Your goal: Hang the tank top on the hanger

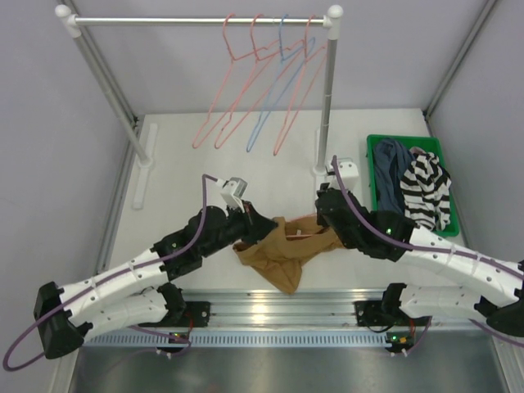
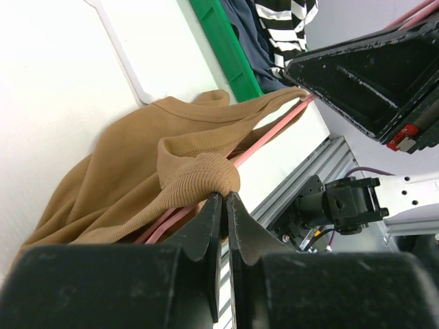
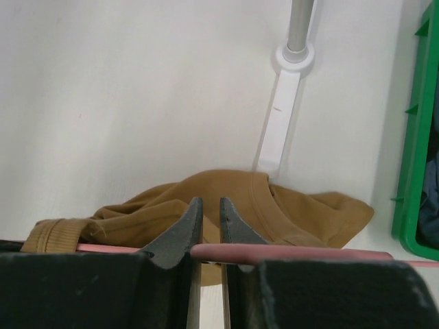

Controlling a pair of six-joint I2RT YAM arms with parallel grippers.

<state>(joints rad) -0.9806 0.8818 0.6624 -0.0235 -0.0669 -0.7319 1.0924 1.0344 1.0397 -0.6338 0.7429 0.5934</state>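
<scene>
The tan tank top (image 1: 282,254) is held up over the table between my two arms. A salmon-pink hanger (image 2: 274,129) runs through it, and its wire shows beneath the cloth. My left gripper (image 1: 254,223) is at the top's left edge. Its jaws (image 2: 224,196) stand almost together, with a ribbed fold of the tank top (image 2: 199,175) bunched at the tips. My right gripper (image 1: 324,214) is at the top's right side. In the right wrist view its jaws (image 3: 210,200) are clamped across the hanger wire (image 3: 309,255), with the tank top (image 3: 302,209) just beyond them.
A green bin (image 1: 375,151) at the right holds a striped garment (image 1: 427,192) and a dark blue one (image 1: 393,168). At the back, a clothes rack carries several pink hangers (image 1: 237,82) and a light blue one (image 1: 274,106). Its right post (image 1: 327,98) and foot (image 3: 288,75) stand close behind my right gripper.
</scene>
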